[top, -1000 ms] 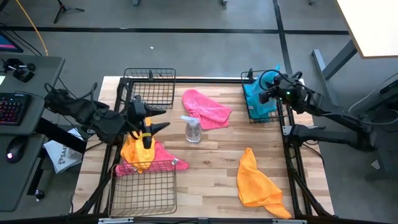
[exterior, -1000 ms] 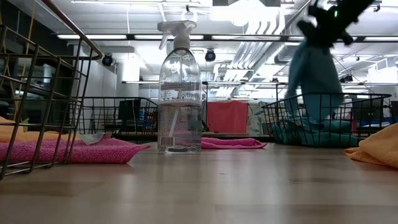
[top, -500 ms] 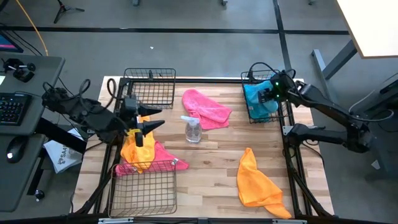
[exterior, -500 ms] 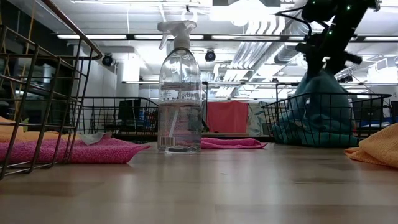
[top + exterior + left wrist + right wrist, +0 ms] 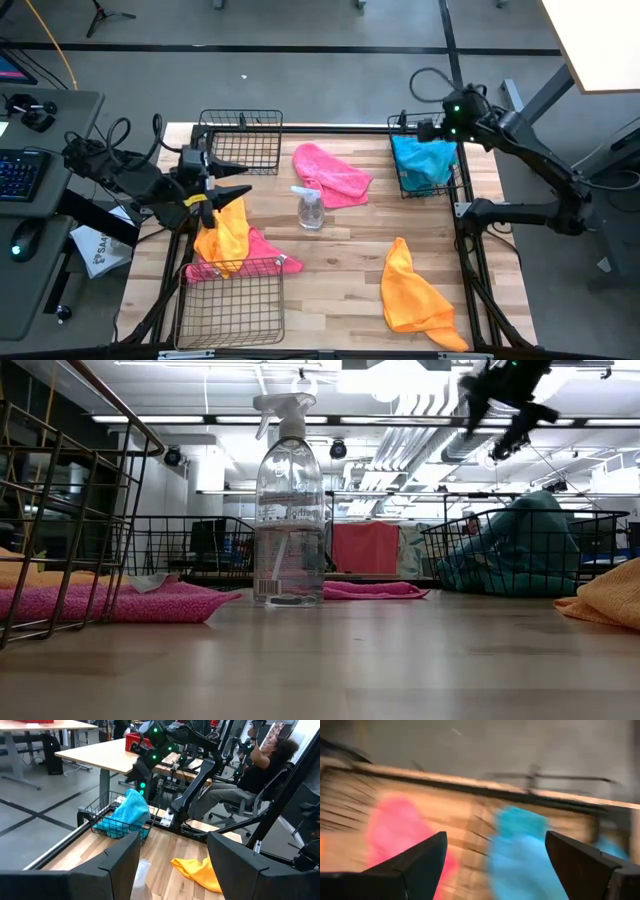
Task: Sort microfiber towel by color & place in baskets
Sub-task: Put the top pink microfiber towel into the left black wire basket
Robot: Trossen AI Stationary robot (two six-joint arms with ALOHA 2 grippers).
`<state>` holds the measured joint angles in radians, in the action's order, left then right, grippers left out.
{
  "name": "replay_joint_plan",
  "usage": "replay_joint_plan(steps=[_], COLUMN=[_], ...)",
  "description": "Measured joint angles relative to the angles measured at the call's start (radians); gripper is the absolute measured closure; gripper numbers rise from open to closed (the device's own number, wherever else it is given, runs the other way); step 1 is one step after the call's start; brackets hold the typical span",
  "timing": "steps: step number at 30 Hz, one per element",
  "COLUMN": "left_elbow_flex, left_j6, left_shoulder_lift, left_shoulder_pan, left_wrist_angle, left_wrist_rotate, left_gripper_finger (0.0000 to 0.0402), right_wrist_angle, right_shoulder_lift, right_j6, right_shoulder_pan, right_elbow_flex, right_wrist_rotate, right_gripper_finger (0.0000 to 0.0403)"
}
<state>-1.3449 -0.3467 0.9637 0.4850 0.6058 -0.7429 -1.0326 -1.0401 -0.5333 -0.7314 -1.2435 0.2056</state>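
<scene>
A teal towel (image 5: pixel 425 160) lies heaped in the right basket (image 5: pixel 405 185), its top above the rim (image 5: pixel 525 520). My right gripper (image 5: pixel 432 128) hangs open above that basket's far edge, holding nothing (image 5: pixel 492 420). My left gripper (image 5: pixel 238 180) stands open near the table's left side, just beyond an orange towel (image 5: pixel 224 238) that lies on a pink towel (image 5: pixel 262 258). Another pink towel (image 5: pixel 332 175) lies at the far middle. A second orange towel (image 5: pixel 412 295) lies near right. The far-left basket (image 5: pixel 240 145) and near-left basket (image 5: pixel 230 305) hold no towel.
A clear spray bottle (image 5: pixel 311 206) stands upright mid-table, beside the far pink towel. Black frame rails (image 5: pixel 470 260) run along the table's edges. A desk with a keyboard (image 5: pixel 20 175) is left of the table. A seated person (image 5: pixel 260 765) shows beyond the right side.
My right gripper has opened and let go of the teal towel, then risen and drawn toward the far edge. The towel has dropped into the right basket and settled in a heap. My left gripper has moved toward the far edge, off the orange towel, staying open.
</scene>
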Motion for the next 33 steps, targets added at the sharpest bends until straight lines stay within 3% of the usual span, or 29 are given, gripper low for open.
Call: replay_joint_plan(steps=[6, 15, 23, 33], left_elbow_flex=[0.0, 0.0, 0.0, 0.0], left_j6=[0.01, 0.025, 0.0, -0.001], left_shoulder_lift=[-0.003, -0.003, -0.006, -0.007], left_shoulder_pan=[0.0, 0.0, 0.0, 0.0], left_wrist_angle=[0.01, 0.01, 0.01, -0.004], left_wrist_rotate=[0.005, 0.005, 0.023, 0.023], left_gripper_finger=[0.0183, 0.0183, 0.0183, 0.0183], right_wrist_angle=[0.286, 0.51, 0.512, 0.498], right_shoulder_lift=[-0.069, -0.434, -0.662, -0.809], right_j6=[-0.121, -0.001, 0.022, 0.117], right_shoulder_pan=[0.116, 0.381, 0.385, 0.427], right_elbow_flex=[0.059, 0.073, 0.073, 0.074], right_wrist_rotate=[-0.182, -0.165, -0.259, -0.186], right_gripper_finger=[0.0069, 0.0069, 0.0069, 0.0069])
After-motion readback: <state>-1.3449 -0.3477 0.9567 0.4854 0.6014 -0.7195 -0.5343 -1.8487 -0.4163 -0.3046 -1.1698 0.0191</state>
